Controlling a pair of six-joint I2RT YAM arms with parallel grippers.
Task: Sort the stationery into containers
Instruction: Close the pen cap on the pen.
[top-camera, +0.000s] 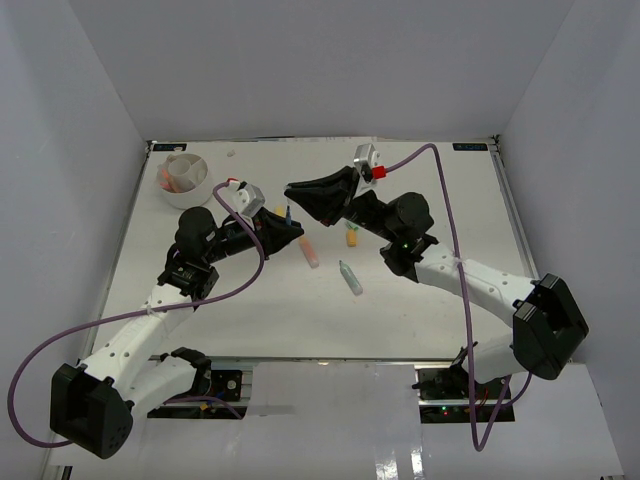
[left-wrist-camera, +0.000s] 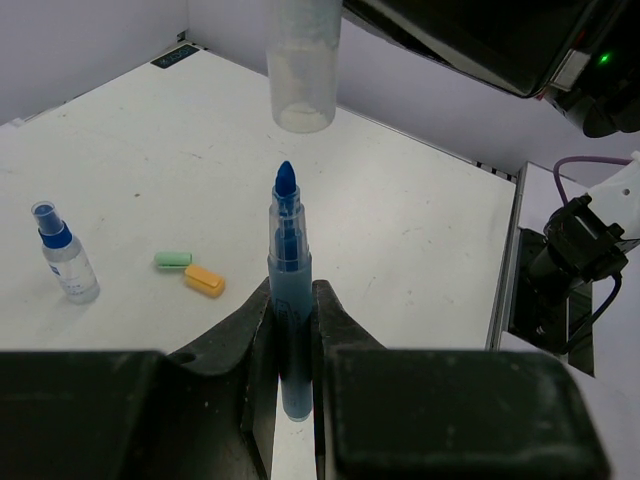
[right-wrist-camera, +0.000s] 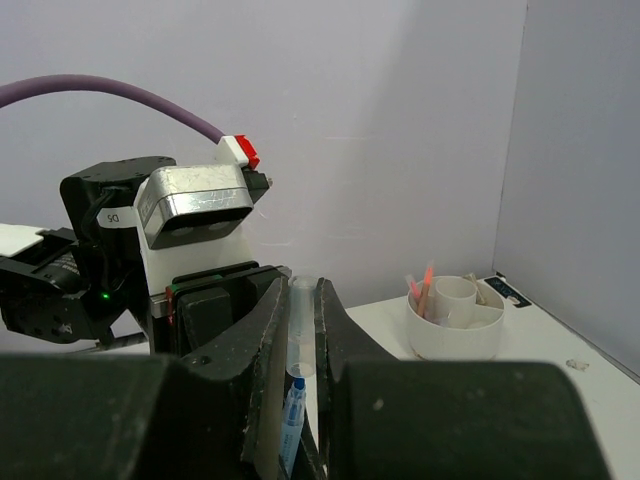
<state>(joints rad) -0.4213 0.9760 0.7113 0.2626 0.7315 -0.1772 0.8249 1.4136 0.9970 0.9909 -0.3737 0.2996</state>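
left wrist shows us our left gripper (left-wrist-camera: 290, 305) clamped on an upright blue marker (left-wrist-camera: 287, 240), bare tip up. just above the tip, apart from it, we see a clear cap (left-wrist-camera: 302, 70) pinched in our right gripper (right-wrist-camera: 298, 305). a blue-capped bottle (left-wrist-camera: 66, 258) stands on the table (left-wrist-camera: 420, 240) near a green eraser (left-wrist-camera: 172, 260) and an orange eraser (left-wrist-camera: 204, 281). the white tub (right-wrist-camera: 455, 322) holds pens.

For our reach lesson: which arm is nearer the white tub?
Left. The left arm sits just on the near side of the white tub; the right arm is well to its right.
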